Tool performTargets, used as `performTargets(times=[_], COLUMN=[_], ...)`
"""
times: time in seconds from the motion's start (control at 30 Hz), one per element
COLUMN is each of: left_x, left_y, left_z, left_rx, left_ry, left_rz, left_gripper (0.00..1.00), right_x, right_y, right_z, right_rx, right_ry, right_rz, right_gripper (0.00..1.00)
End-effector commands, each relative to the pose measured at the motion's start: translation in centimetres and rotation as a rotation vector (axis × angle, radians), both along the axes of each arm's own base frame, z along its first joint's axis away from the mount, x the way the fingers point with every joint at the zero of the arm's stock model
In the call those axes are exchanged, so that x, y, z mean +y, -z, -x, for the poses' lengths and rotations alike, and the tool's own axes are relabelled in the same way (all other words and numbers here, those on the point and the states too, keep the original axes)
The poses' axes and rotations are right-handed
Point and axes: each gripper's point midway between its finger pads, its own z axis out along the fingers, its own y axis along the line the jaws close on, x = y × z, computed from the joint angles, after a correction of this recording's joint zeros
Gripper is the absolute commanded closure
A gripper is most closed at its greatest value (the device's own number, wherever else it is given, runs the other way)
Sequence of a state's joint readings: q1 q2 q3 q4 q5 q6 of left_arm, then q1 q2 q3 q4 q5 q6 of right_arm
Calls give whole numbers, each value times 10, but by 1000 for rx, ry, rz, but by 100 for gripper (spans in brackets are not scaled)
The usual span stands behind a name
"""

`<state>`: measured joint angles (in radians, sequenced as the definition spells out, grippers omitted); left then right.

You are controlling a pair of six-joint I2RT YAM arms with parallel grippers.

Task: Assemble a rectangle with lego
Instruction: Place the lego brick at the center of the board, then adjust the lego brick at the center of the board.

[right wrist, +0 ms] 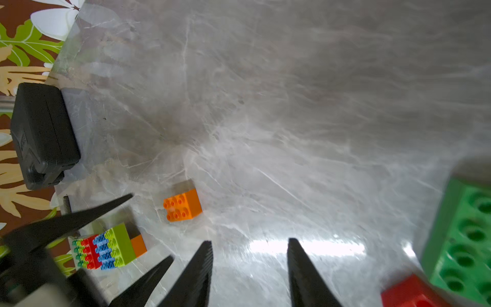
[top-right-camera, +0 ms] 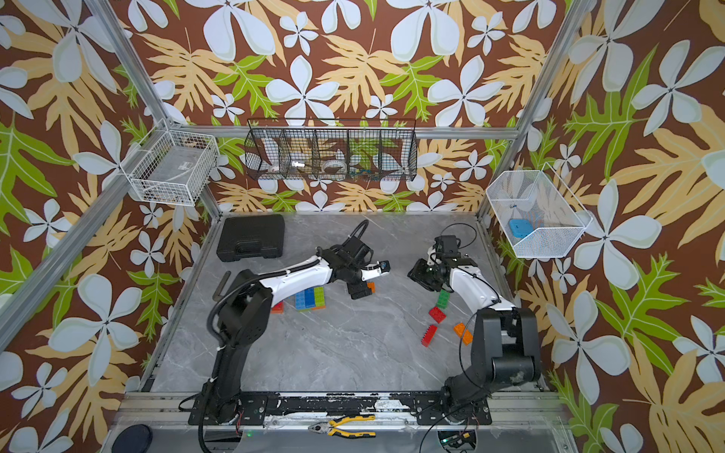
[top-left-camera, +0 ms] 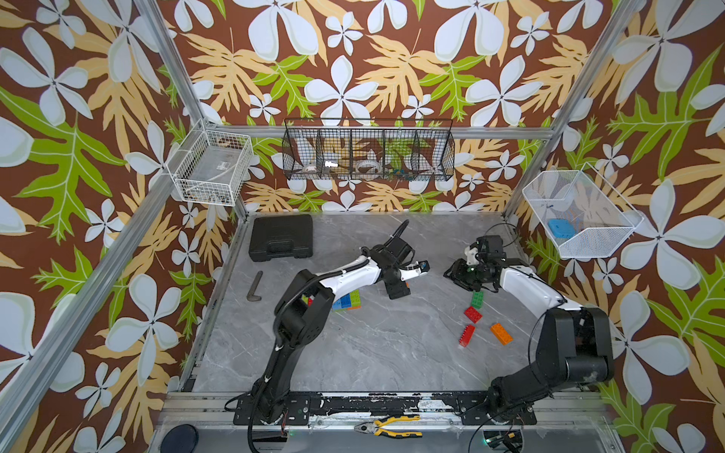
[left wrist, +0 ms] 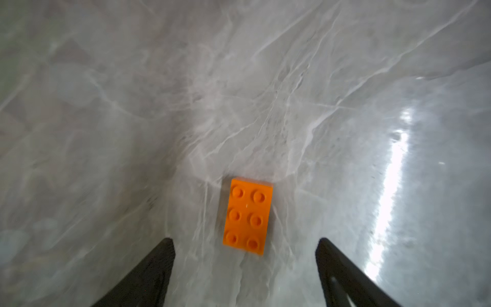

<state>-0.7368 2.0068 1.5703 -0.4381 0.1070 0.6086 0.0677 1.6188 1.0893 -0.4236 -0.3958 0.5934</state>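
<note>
- Between the spread tips of the left gripper point(left wrist: 245, 239), touched by neither, an orange brick point(left wrist: 248, 215) is seen lying flat on the table point(left wrist: 106, 106), studs up; nothing is gripped.
- Six round studs in two rows are shown on its glossy plastic top.
- Near it, beside the left arm, a stack point(top-right-camera: 311, 298) of lime, blue and red bricks is set, with orange beneath.
- The right gripper point(right wrist: 249, 240) is held with its pointed black jaws parted over bare table, and nothing is clasped between them.
- Just beside it a green brick point(top-left-camera: 477, 299) is found, then a red brick point(top-left-camera: 472, 314), a second red brick point(top-left-camera: 467, 335) and a long orange brick point(top-left-camera: 501, 333), all apart from one another.
- The table is seen to be grey, marbled and shiny.
- A black moulded case point(top-left-camera: 281, 237) is placed at its far left corner.
</note>
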Motion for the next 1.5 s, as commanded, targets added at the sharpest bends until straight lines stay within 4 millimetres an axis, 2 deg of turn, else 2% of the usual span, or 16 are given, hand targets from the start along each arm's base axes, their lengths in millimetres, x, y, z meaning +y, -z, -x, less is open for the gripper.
performTargets(times=[0.0, 0.07, 0.17, 0.27, 0.33, 0.47, 0.6, 0.8, 0.93, 1.03, 1.1, 1.2, 1.3, 1.33, 1.4, 1.47], left_x=[4, 20, 49, 82, 102, 147, 163, 160, 163, 163, 161, 153, 148, 148, 148, 148], left_y=[-66, -100, -132, -150, -159, -170, -178, -181, -180, -185, -190, -195, -187, -184, -179, -177], left_z=[-2, -1, -7, -15, -18, -25, -25, -24, -23, -21, -21, -21, -21, -21, -19, -16], left_rx=[-89, -129, -204, -265, -278, -258, -207, -174, -175, -188, -189, -144, -85, -74, -61, -68], left_ry=[-63, -131, -290, -486, -584, -794, -826, -807, -819, -803, -786, -770, -784, -791, -789, -775], left_rz=[253, 399, 539, 623, 682, 819, 898, 898, 898, 915, 928, 958, 986, 995, 1007, 1011], left_gripper=[14, 16, 18, 19, 19, 1, 0, 0, 3, 0, 0, 0, 0, 1, 4, 7], right_x=[36, 67, 93, 108, 113, 114, 114, 121, 125, 100, 62, -19, -90, -106, -127, -140], right_y=[5, 16, 32, 44, 60, 82, 83, 84, 75, 45, 18, -7, -2, 4, 17, 31], right_z=[-22, -30, -48, -59, -57, -39, -17, 19, 28, 24, 29, 69, 130, 149, 173, 188], right_rx=[-33, -29, -21, -13, 30, 89, 114, 150, 144, 107, 81, 110, 203, 235, 275, 319], right_ry=[-84, -180, -229, -260, -288, -297, -296, -286, -265, -240, -165, 36, 259, 329, 445, 526], right_rz=[11, 50, 67, 98, 138, 135, 144, 117, 85, 178, 247, 352, 399, 378, 340, 328], right_gripper=[64, 67, 73, 78, 81, 89, 90, 91, 91, 88, 81, 63, 41, 34, 26, 24])
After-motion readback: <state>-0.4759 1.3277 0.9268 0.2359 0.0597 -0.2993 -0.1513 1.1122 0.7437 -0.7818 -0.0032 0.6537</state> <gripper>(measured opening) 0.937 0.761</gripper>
